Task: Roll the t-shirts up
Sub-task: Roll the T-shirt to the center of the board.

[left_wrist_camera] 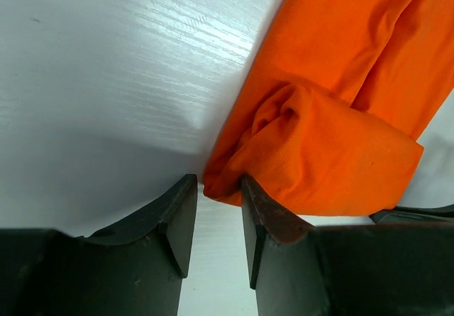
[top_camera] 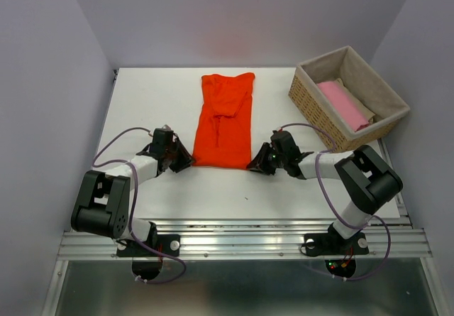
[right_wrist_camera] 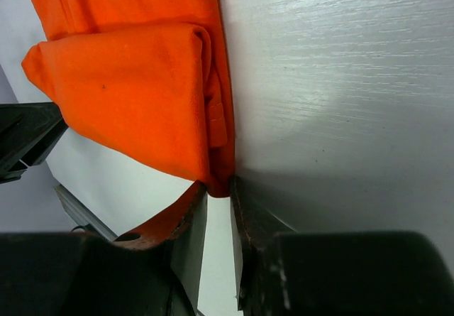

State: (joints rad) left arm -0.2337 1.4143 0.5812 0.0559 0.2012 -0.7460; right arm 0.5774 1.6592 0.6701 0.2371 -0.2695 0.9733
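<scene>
A bright orange-red t-shirt (top_camera: 223, 121) lies folded into a long strip down the middle of the white table, with its near end doubled over. My left gripper (top_camera: 186, 161) is low at the near left corner. In the left wrist view its jaws (left_wrist_camera: 216, 184) stand open, and the shirt's corner (left_wrist_camera: 333, 117) pokes between the tips, touching only the right finger. My right gripper (top_camera: 254, 165) is at the near right corner. In the right wrist view its narrow jaws (right_wrist_camera: 218, 188) stand slightly open around the folded corner of the shirt (right_wrist_camera: 128, 82).
A wicker basket (top_camera: 312, 99) with a cloth lining stands at the back right. It holds a pale pink t-shirt (top_camera: 344, 103) and a beige one (top_camera: 362, 106). Grey walls close in the table on three sides.
</scene>
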